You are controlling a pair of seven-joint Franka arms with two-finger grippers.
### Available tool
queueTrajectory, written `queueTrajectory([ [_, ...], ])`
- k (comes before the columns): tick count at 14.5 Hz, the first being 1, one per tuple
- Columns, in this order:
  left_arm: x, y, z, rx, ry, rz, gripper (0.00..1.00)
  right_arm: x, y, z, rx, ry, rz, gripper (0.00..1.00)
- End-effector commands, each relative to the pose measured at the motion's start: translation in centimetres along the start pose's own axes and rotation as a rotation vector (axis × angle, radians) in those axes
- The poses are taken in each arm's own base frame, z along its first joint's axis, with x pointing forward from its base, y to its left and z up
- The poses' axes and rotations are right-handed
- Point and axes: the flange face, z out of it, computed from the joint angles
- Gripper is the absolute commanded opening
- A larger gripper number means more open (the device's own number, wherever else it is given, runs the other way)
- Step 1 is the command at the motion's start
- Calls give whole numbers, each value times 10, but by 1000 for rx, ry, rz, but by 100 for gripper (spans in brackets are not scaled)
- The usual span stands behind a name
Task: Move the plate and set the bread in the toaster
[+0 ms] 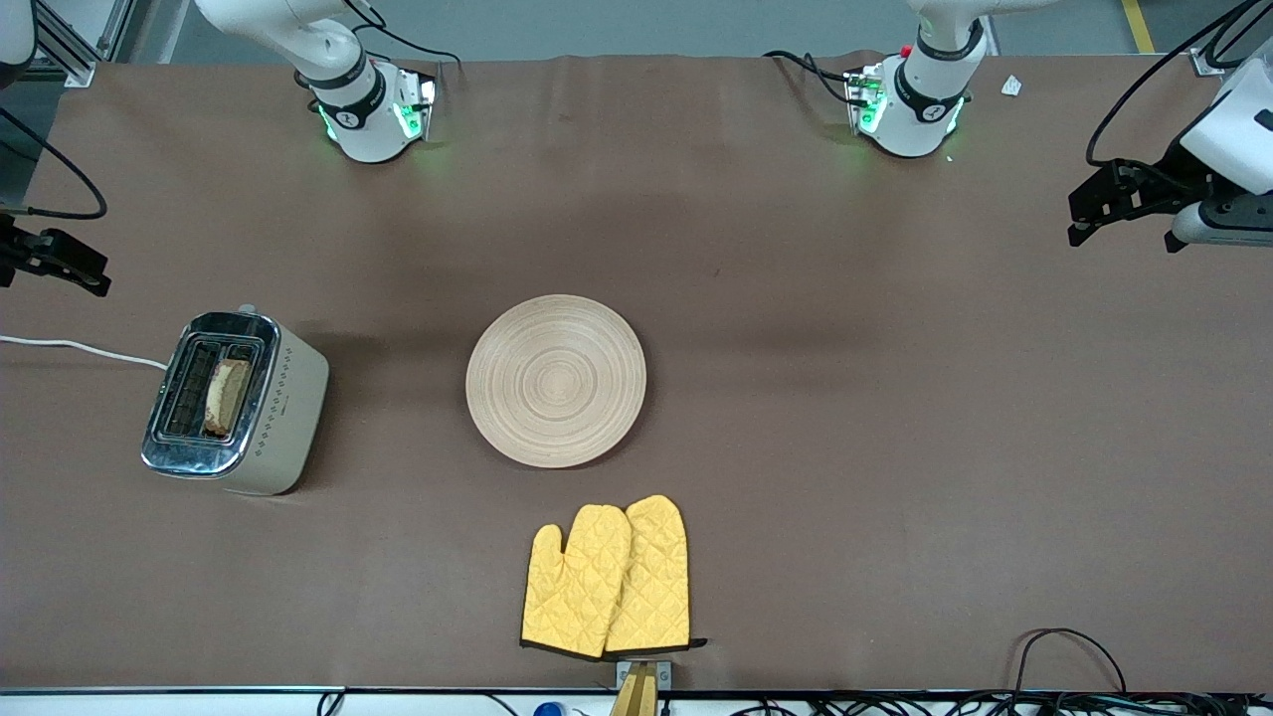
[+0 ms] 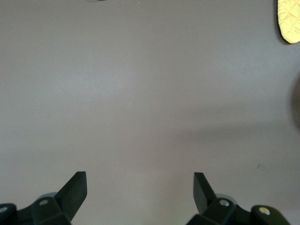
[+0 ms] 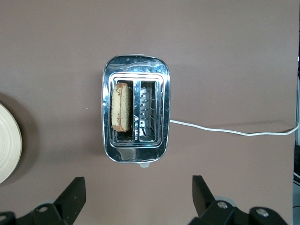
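The cream toaster (image 1: 288, 408) stands at the right arm's end of the table. The brown bread (image 1: 227, 396) stands upright in one of its two slots; the other slot is empty. The right wrist view shows the toaster (image 3: 136, 70) and bread (image 3: 121, 107) from above. The wooden plate (image 1: 556, 380) lies bare at the table's middle; its rim shows in the right wrist view (image 3: 7, 143). My right gripper (image 1: 50, 268) (image 3: 139, 185) is open and empty, up over the table edge by the toaster. My left gripper (image 1: 1124, 239) (image 2: 139, 180) is open and empty over bare table at the left arm's end.
A pair of yellow oven mitts (image 1: 609, 579) lies nearer the front camera than the plate; one tip shows in the left wrist view (image 2: 289, 21). The toaster's white cord (image 1: 80, 348) (image 3: 225, 130) runs off the right arm's end of the table.
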Motion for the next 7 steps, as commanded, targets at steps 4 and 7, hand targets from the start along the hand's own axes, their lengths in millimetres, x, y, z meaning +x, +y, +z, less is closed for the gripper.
queueTrajectory([
  [4, 4, -2, -6, 5, 11, 14, 100, -5, -9, 1, 157, -34, 77, 100],
  [7, 4, -2, -6, 4, 11, 14, 100, -6, -12, 1, 162, -47, 81, 100],
])
